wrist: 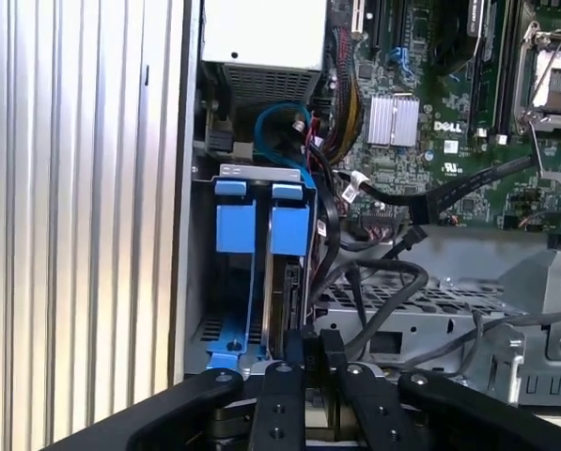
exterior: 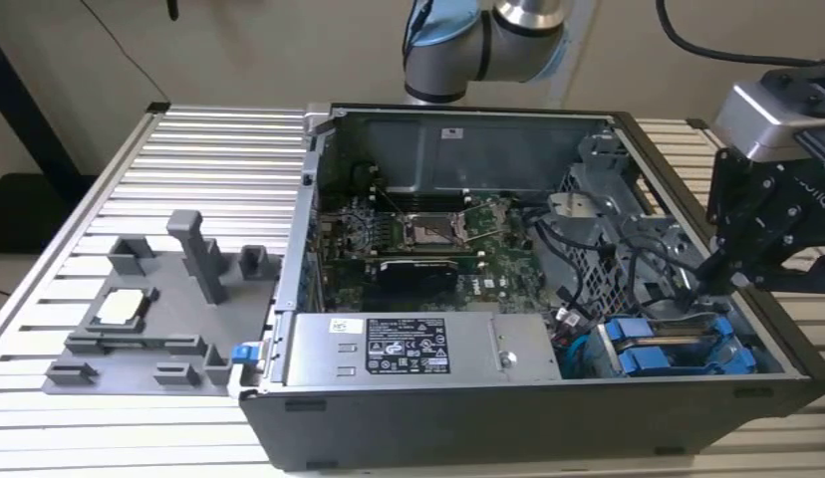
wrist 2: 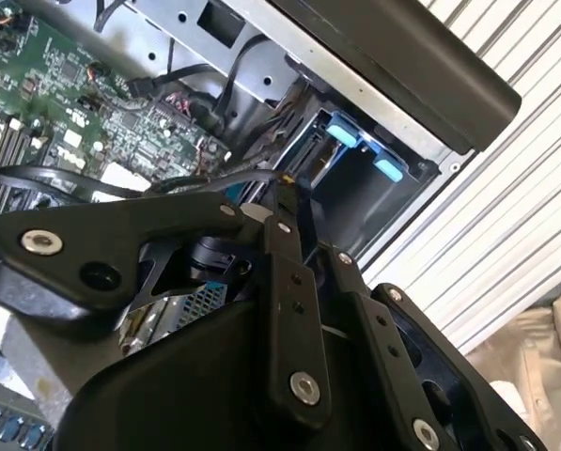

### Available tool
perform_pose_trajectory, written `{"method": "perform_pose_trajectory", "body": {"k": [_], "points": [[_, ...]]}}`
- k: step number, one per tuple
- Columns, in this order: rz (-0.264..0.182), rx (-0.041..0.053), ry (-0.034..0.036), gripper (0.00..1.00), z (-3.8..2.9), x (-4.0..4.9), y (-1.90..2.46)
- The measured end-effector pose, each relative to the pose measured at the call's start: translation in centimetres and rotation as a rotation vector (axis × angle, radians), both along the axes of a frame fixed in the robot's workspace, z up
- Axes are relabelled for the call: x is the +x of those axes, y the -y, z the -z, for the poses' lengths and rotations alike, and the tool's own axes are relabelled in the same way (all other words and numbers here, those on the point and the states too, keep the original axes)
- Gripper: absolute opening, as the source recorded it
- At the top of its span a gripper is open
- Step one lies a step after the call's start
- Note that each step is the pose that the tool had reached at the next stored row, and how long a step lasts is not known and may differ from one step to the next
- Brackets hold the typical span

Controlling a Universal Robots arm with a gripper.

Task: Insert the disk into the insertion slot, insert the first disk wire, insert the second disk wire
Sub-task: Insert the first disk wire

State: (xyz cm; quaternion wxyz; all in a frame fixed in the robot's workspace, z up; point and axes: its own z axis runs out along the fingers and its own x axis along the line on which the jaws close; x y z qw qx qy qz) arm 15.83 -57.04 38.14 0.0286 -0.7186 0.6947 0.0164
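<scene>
At the exterior view's lower right, the tool (exterior: 702,282), pressed together beside the disk (wrist: 282,296), risks snagging crowded black wires (wrist: 421,198).

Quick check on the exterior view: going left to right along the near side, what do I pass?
Grey fixture plate → small blue tab → labelled power-supply box → blue disk carriers in the case's drive bay.

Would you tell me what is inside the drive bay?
Two blue carrier tabs and the disk, seen edge-on; its near end is covered by the gripper.
</scene>
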Motion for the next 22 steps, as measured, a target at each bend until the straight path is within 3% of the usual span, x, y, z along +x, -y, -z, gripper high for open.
{"method": "perform_pose_trajectory", "body": {"k": [3, 8, 22], "points": [[0.029, 0.0004, -0.0025, 0.19, 0.36, 0.02, 0.0], [0.031, 0.0001, -0.0209, 0.19, 0.88, 0.19, 0.0], [0.03, 0.0003, -0.0287, 0.19, 2.81, 0.93, 0.0]]}}
